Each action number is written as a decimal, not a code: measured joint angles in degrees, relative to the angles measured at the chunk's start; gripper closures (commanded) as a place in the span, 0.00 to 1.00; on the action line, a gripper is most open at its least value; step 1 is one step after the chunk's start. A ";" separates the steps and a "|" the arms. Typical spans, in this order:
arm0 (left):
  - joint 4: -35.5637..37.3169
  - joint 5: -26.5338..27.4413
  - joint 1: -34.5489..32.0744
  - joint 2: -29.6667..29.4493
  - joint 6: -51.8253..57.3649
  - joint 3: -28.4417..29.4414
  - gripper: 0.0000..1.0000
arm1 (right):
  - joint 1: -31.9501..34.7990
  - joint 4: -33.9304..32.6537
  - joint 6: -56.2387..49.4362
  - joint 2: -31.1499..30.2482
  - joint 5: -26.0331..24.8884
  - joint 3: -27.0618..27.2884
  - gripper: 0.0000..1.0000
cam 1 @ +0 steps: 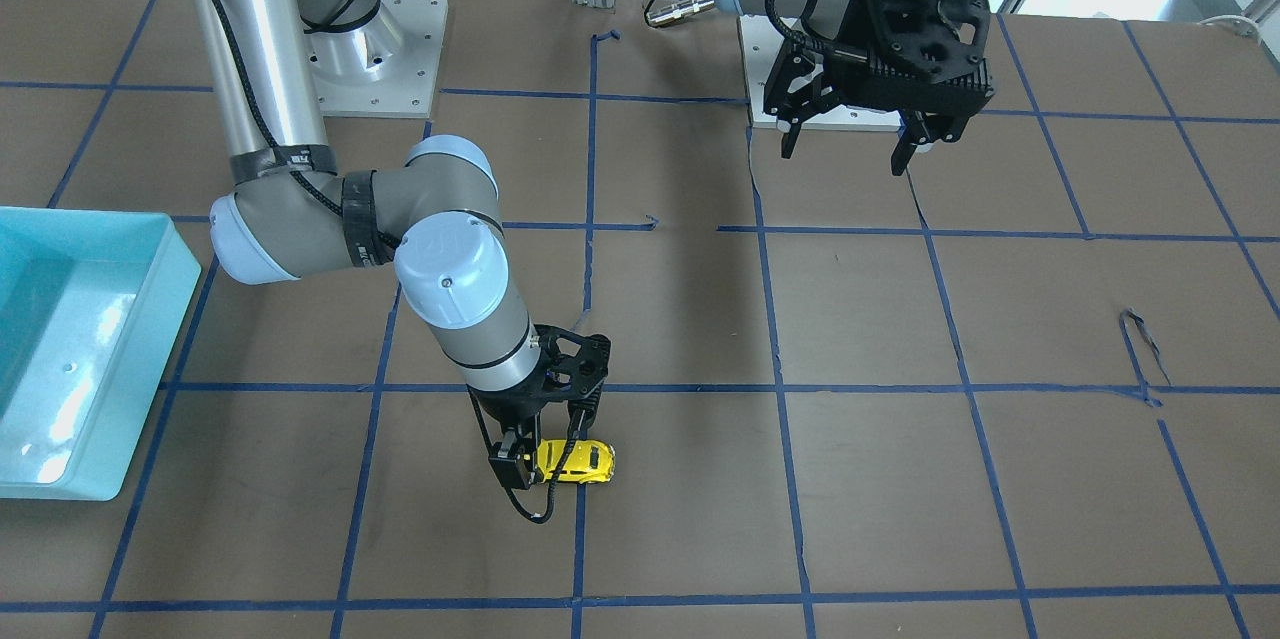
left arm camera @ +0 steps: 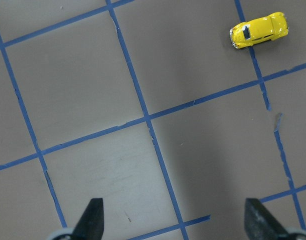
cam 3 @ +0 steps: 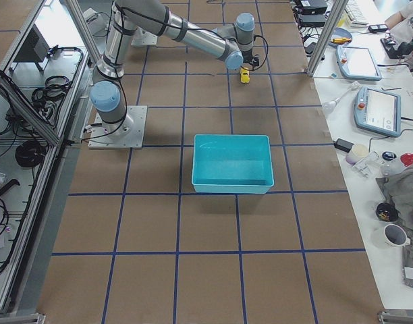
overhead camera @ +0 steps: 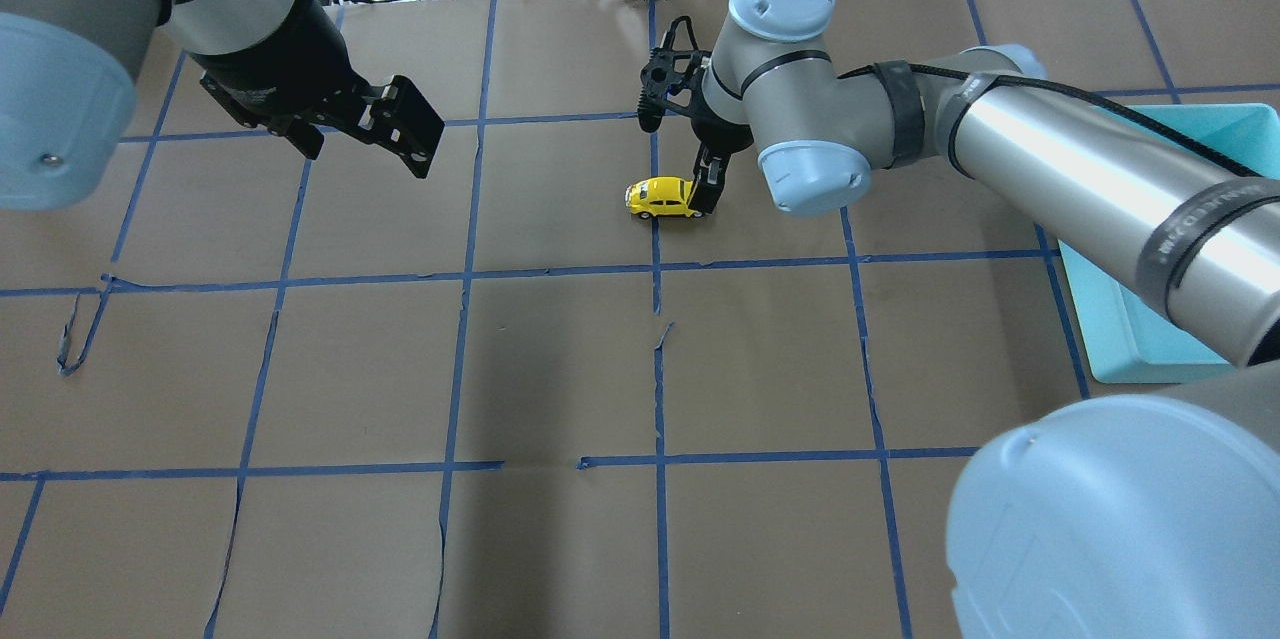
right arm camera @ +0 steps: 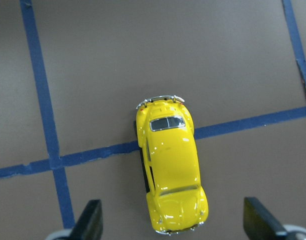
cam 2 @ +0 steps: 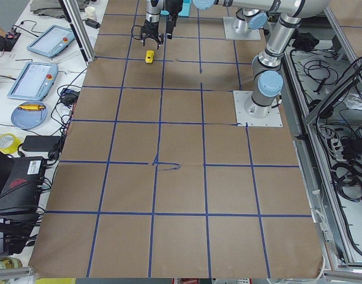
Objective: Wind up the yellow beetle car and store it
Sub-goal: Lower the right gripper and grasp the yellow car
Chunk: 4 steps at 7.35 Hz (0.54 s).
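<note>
- Two claws appear; only the right claw (right arm camera: pixel 174 222) is at work. It is lowered over the glossy bright-yellow beetle-shaped toy car (right arm camera: pixel 170 165), its dark fingers set wide, both still above the car, neither touching.
- Location: the toy car stands on its wheels on the brown paper-covered counter (cam 1: pixel 900 479), straddling a strip of blue tape and well apart from the pale-turquoise rectangular plastic bin (cam 3: pixel 231 136).
- Step in hand, as judged: the approach for the first grasp. The car is ungripped, so winding and storing both appear to lie ahead.
- Next move, as judged: narrow the fingers squarely onto the car's sides, then press down lightly so that the wheels bite while the car is drawn backward.
- Materials: the rounded, polished shell with dark windows and bright bumpers offers curved, slippery faces, so an off-centre pinch could squirt it out. The paper is matt, creased and torn along some tape lines, which may snag small wheels.
- Left claw (cam 1: pixel 848 151): held high over the counter, fingers spread wide, empty.
</note>
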 measured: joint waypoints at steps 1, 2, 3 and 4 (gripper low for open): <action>-0.30 -0.07 0.05 -0.24 -1.73 0.54 0.00 | 0.24 -0.48 -1.24 0.98 0.03 -0.10 0.00; -0.35 -0.17 0.11 -0.19 -2.50 0.62 0.00 | 0.33 -0.84 -1.97 1.68 0.03 -0.22 0.02; -0.30 -0.27 0.20 -0.09 -2.55 0.45 0.00 | 0.35 -1.28 -2.61 2.41 0.04 -0.31 0.02; -0.23 -0.34 0.31 0.01 -2.26 0.30 0.00 | 0.37 -2.02 -3.42 3.21 0.04 -0.34 0.05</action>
